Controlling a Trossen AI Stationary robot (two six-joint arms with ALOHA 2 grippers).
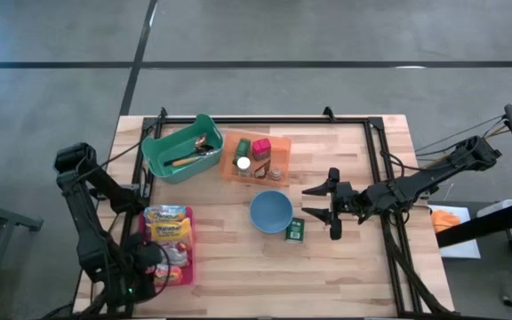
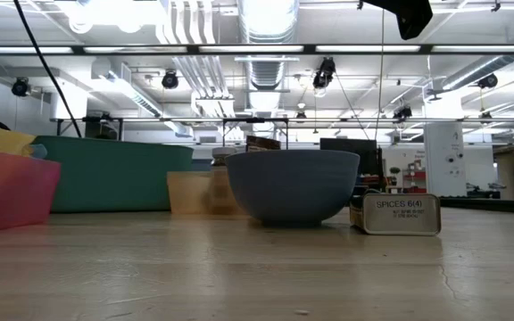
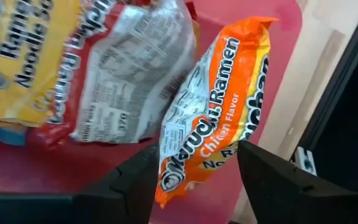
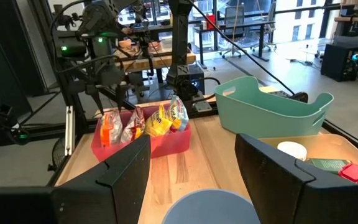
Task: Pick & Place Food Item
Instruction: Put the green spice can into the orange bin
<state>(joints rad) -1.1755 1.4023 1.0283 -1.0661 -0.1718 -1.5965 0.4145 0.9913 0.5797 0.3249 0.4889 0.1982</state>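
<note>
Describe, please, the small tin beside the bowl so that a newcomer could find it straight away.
Start at the blue bowl in the middle of the wooden table. Right beside it, on the side facing the right arm's open fingers, sits a small tin. It is the only other loose item on bare wood, green-topped and labelled "SPICES" on its side.

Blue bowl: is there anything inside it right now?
No, the high view looks straight down into the blue bowl and shows only its bare inside.

Your work surface is a light wooden table (image 1: 345, 267). At its upper left you find a teal bin (image 1: 181, 148), with an orange tray (image 1: 282, 149) beside it. At centre sit a blue bowl (image 1: 270, 212) and a green spice tin (image 1: 294, 231). A red bin (image 1: 189, 242) occupies the lower left.
</note>
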